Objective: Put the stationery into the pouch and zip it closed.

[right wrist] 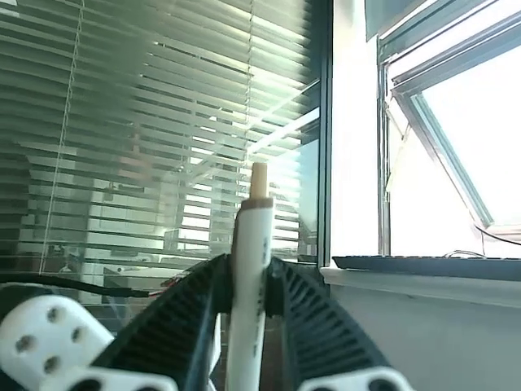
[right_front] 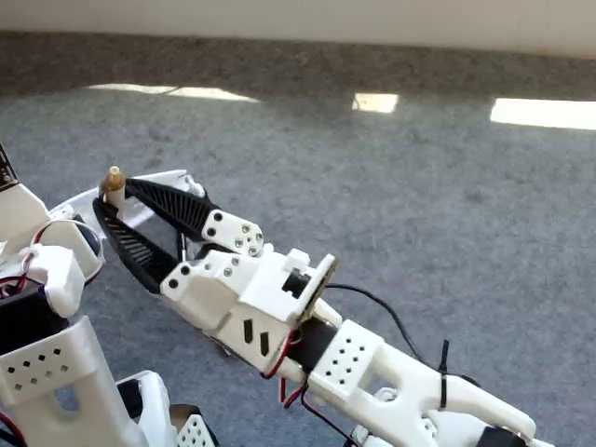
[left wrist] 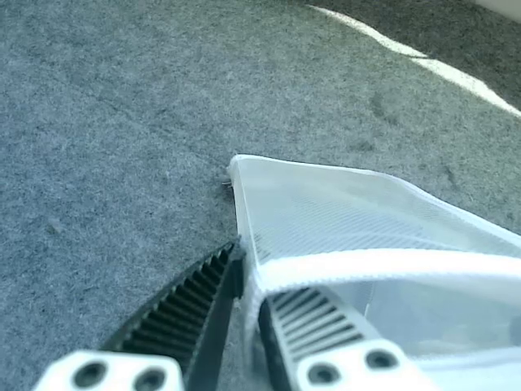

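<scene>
1. The right gripper [right_front: 107, 197] is pinching a pen [right wrist: 251, 236] between its narrowly set fingers. The pen's tan end is sticking out past the fingertips.
2. The left gripper [left wrist: 244, 261] is clamping the rim of the white mesh pouch [left wrist: 326, 212], with its fingers nearly together on the fabric. The pouch is lying out from that gripper over the grey table [right_front: 419, 186].
3. The coming move is turning on one relation. In the high view the pen's tan end is sitting close by a white edge next to the left arm, which is probably the pouch rim. The pen is crossing the gripper's fingers rather than running along them, so its long axis will likely need tipping towards the opening before it goes in.
4. The right arm is carrying the pen, so the insertion falls to it, while the left arm is holding the pouch.
5. The left wrist view is showing the rim arching up as if open, which the high view is not showing. The right wrist view is showing the grip on the pen clearly, against windows and blinds behind.
</scene>
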